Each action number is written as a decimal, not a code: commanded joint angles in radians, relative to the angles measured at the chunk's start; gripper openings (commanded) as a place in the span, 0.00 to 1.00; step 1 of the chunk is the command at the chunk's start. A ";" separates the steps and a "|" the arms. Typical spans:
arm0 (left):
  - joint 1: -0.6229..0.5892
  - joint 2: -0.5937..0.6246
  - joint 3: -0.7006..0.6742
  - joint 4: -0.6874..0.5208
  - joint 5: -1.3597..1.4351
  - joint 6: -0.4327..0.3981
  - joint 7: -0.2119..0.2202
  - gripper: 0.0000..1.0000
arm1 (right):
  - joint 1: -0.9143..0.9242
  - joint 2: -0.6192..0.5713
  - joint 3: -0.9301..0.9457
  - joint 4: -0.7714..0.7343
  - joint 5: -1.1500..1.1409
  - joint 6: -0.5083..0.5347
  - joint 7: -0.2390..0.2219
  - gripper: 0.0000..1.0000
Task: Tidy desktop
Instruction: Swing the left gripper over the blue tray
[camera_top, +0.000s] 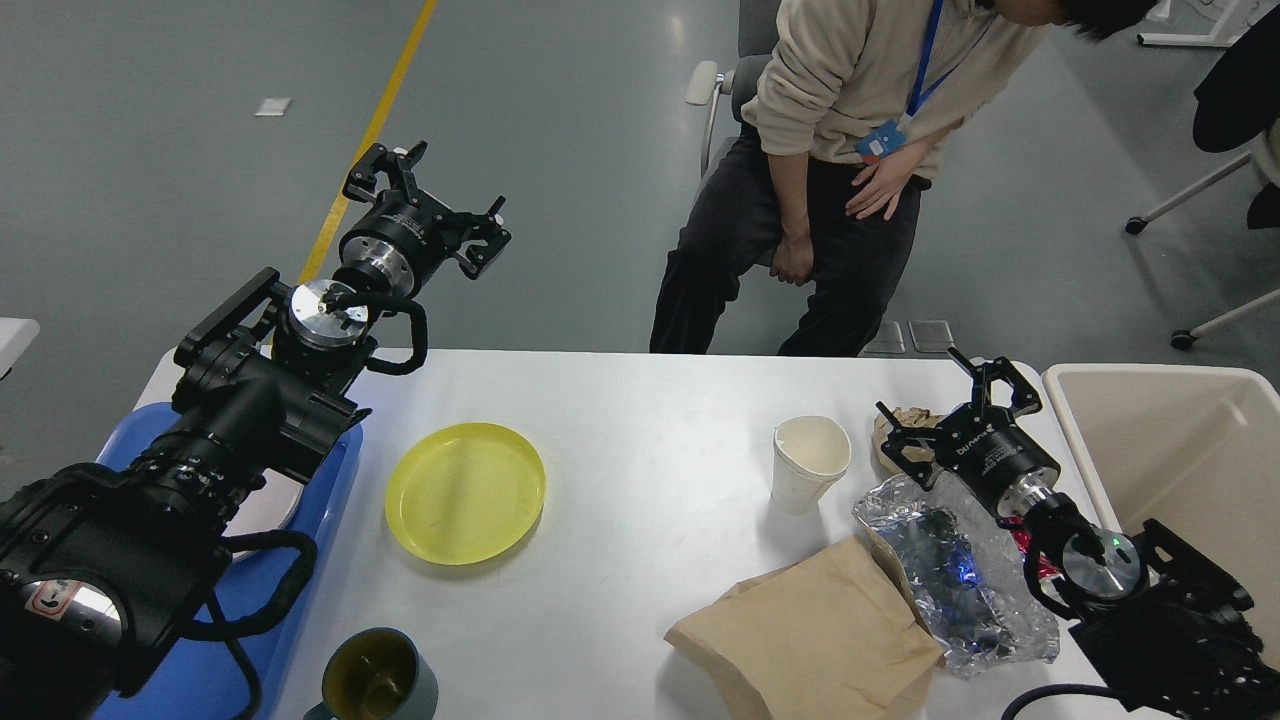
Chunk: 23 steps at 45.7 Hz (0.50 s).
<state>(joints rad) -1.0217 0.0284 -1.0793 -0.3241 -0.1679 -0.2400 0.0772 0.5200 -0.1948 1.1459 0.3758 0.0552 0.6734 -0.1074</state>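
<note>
The white desktop (640, 400) carries a yellow plate (465, 493), a white paper cup (808, 462), a flat brown paper bag (810, 630), a crinkled silvery wrapper (950, 570) and a crumpled brown paper wad (900, 425). My right gripper (955, 402) is open, its fingers spread just over the wad near the table's far right edge. Beyond the far left edge, my left gripper (432, 198) hangs open and empty above the floor.
A blue tray (335, 500) at the left holds a white dish, mostly hidden by my left arm. A dark mug (378, 678) stands at the front edge. A beige bin (1180, 440) sits right of the table. A person (850, 150) sits just behind the table.
</note>
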 joint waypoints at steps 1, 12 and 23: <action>0.000 0.016 -0.001 -0.006 -0.004 -0.005 0.001 0.97 | 0.001 0.000 0.000 0.000 0.000 0.000 0.000 1.00; 0.041 0.021 0.004 -0.003 0.004 -0.035 0.052 0.97 | 0.000 0.000 0.000 0.000 0.000 0.000 0.000 1.00; 0.068 0.010 0.019 -0.006 -0.002 -0.041 0.035 0.97 | 0.000 0.000 0.000 0.000 0.000 0.000 0.000 1.00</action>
<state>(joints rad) -0.9519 0.0335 -1.0743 -0.3284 -0.1643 -0.2801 0.1151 0.5201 -0.1948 1.1459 0.3758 0.0552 0.6734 -0.1074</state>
